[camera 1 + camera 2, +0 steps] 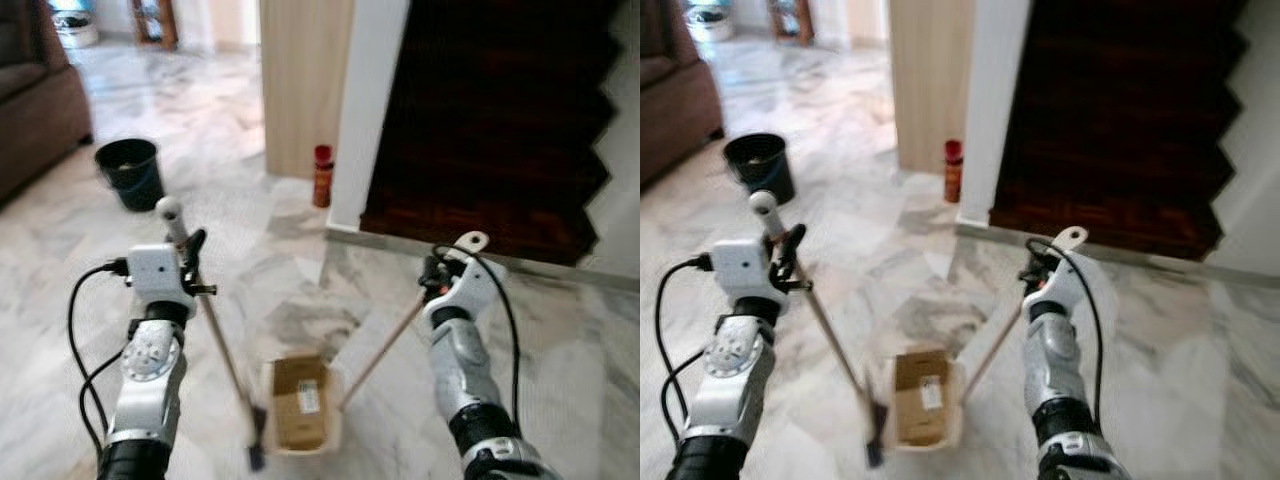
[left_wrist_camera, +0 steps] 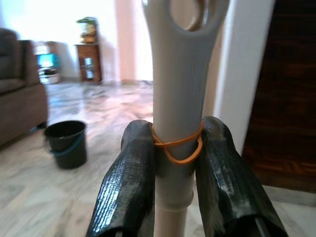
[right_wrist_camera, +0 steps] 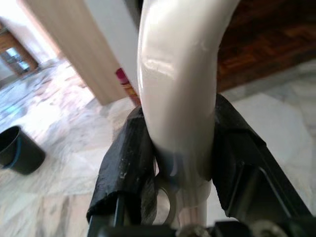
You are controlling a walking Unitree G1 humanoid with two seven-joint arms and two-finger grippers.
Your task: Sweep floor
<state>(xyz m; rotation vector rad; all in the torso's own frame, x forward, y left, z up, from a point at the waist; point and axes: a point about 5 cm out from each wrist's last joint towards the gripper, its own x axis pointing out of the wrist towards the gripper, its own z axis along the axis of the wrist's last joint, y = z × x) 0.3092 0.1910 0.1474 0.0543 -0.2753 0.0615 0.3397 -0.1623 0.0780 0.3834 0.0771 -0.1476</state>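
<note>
Between the left gripper's point(image 2: 175, 163) clamped jaws sits the broom handle point(image 1: 215, 335); the right gripper point(image 3: 180, 148) clamps the dustpan handle point(image 1: 385, 345).

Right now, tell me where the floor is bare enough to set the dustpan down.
Bare marble lies between the black bucket and the cardboard piece, and again right of the right gripper, below the dark staircase. It is crowded at the robot's feet: the broom in the left gripper and the dustpan meet around the cardboard. The red can stands by the wall corner.

Left gripper point(image 1: 790, 255) grips broom handle point(image 1: 825, 315); right gripper point(image 1: 1032, 270) grips dustpan handle point(image 1: 992, 355); cardboard piece point(image 1: 920, 395) lies in dustpan point(image 1: 955, 400).
</note>
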